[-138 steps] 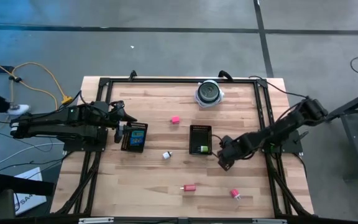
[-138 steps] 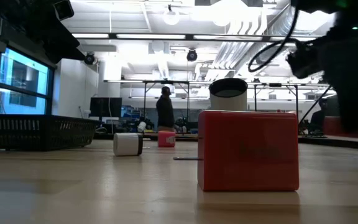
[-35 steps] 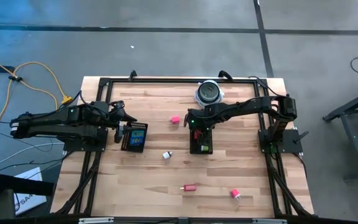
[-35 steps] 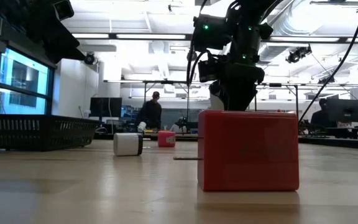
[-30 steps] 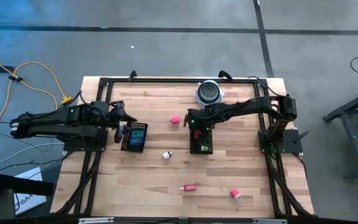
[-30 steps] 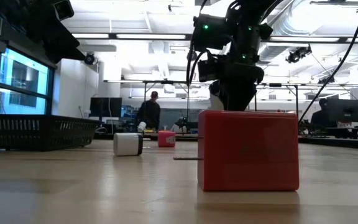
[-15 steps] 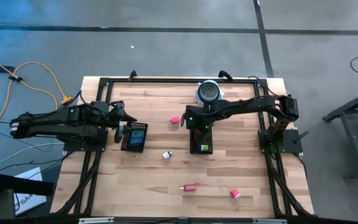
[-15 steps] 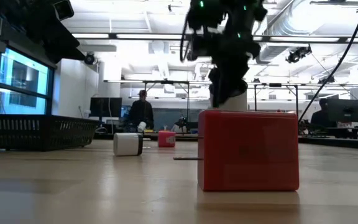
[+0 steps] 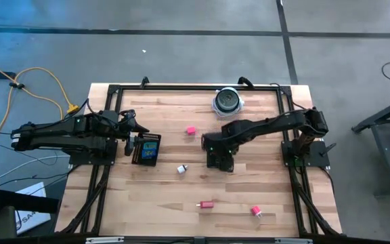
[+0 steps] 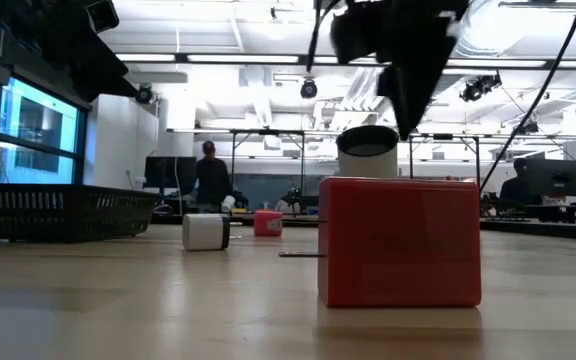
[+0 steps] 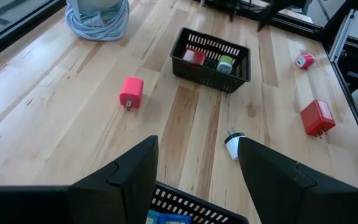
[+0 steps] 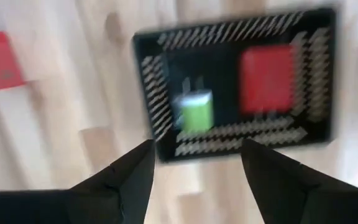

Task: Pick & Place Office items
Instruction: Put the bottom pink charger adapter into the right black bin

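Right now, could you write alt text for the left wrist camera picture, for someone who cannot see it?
A black mesh basket on a wooden table holds a red block and a green piece. Around it lie a pink plug, a white plug, a red plug and a coiled cable. The left gripper is open in the foreground.

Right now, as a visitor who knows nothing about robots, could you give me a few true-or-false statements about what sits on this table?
1. The black mesh tray under the right arm holds a small red block and a small green block. True.
2. The small white plug lies inside that tray. False: it lies on the bare wooden table.
3. The right gripper hangs above the tray with open jaws. True.
4. The left gripper grips a pink block. False: its jaws are open and empty, above the other black tray.
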Robot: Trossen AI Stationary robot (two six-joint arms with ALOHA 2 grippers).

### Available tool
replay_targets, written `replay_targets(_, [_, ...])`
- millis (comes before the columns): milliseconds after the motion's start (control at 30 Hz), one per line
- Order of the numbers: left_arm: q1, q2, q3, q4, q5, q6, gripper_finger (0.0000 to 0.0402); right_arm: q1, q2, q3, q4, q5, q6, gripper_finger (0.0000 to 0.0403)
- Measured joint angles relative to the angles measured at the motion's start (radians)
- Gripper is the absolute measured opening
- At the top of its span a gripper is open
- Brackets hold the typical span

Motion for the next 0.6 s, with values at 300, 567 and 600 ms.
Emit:
replay_targets(300, [0.0, 0.0, 0.0, 0.0, 0.0, 0.0, 0.0216, 0.151, 0.0, 0.0, -0.043, -0.093, 0.369, 0.0212])
replay_targets(567, [0.0, 0.0, 0.0, 0.0, 0.0, 0.0, 0.0216, 0.317, 0.0, 0.0, -0.05, 0.027, 0.692, 0.0204])
replay_targets(600, [0.0, 0.0, 0.0, 0.0, 0.0, 0.0, 0.0216, 0.336, 0.0, 0.0, -0.051, 0.039, 0.739, 0.0203])
